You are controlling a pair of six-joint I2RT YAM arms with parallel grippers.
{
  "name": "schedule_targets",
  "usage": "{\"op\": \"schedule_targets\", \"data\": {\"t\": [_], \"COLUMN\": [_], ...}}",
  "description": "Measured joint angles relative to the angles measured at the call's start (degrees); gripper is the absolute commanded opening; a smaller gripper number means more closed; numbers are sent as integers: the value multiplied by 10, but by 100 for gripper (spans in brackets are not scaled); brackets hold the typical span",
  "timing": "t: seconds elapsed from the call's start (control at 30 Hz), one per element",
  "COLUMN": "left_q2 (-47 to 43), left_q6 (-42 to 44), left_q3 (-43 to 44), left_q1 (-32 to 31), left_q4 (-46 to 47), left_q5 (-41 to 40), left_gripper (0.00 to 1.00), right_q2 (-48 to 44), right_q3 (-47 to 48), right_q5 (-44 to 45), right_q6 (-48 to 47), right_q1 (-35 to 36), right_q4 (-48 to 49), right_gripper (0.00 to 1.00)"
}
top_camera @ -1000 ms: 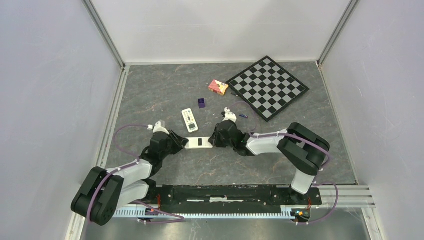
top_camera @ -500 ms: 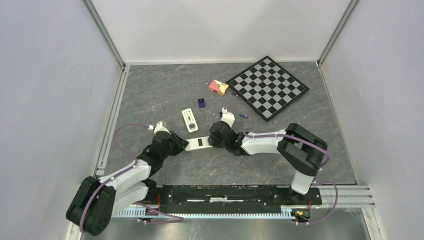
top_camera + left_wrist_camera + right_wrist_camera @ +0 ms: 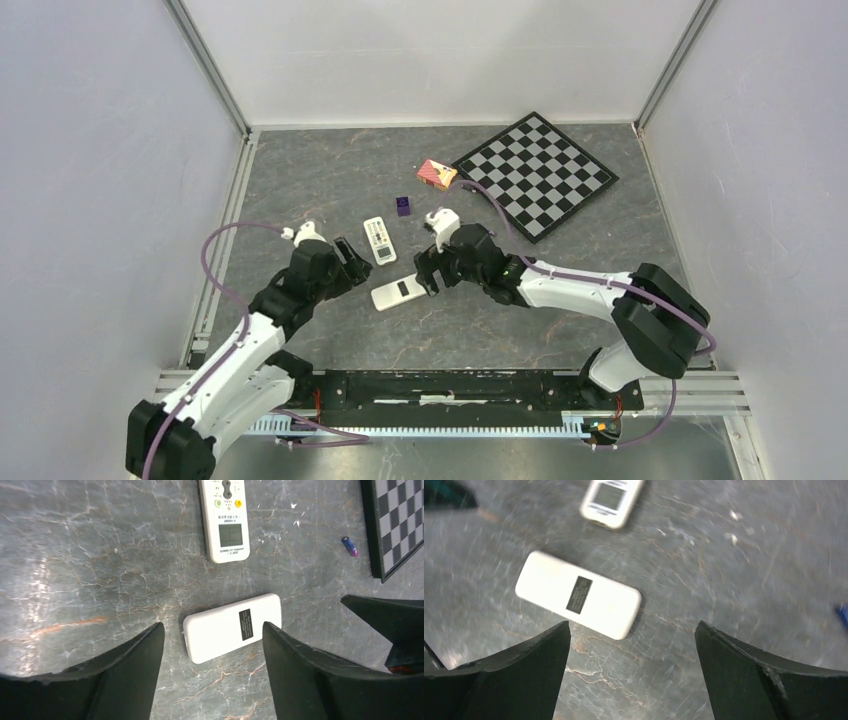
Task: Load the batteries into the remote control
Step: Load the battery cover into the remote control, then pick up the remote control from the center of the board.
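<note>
Remote control (image 3: 232, 627) lies back upward, presumably so its bay can be reached for loading. At either end hover the left gripper (image 3: 212, 626) and right gripper (image 3: 632, 625), both spread wide and empty. Beyond it sits a face-up second remote (image 3: 225, 520); one battery (image 3: 349, 545) lies farther off.

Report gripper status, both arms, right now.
Left gripper: open, holding nothing.
Right gripper: open, holding nothing.
The white-backed remote lies free on the table, gripped by neither.
</note>
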Motion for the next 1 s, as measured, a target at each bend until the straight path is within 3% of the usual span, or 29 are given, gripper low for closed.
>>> {"op": "schedule_targets", "data": {"t": [0.1, 0.3, 0.47, 0.77, 1.0], "left_q2": [-28, -115, -162, -188, -188], "left_q6": [11, 26, 33, 45, 56], "left_q3": [27, 83, 130, 165, 180], "left_q1": [3, 6, 6, 6, 6], "left_q4": [-43, -123, -172, -222, -242], "left_q5": [-21, -63, -75, -74, -74], "left_gripper": [100, 100, 100, 100, 100], "right_q2": [9, 54, 153, 256, 297], "right_q3": [18, 39, 142, 271, 337], "right_q5": [-54, -152, -206, -258, -308], "right_q6": [-120, -347, -479, -594, -635], "right_q1": [5, 21, 23, 22, 14], "right_q4": [-1, -36, -115, -227, -305], "right_gripper": [98, 98, 98, 95, 73]}}
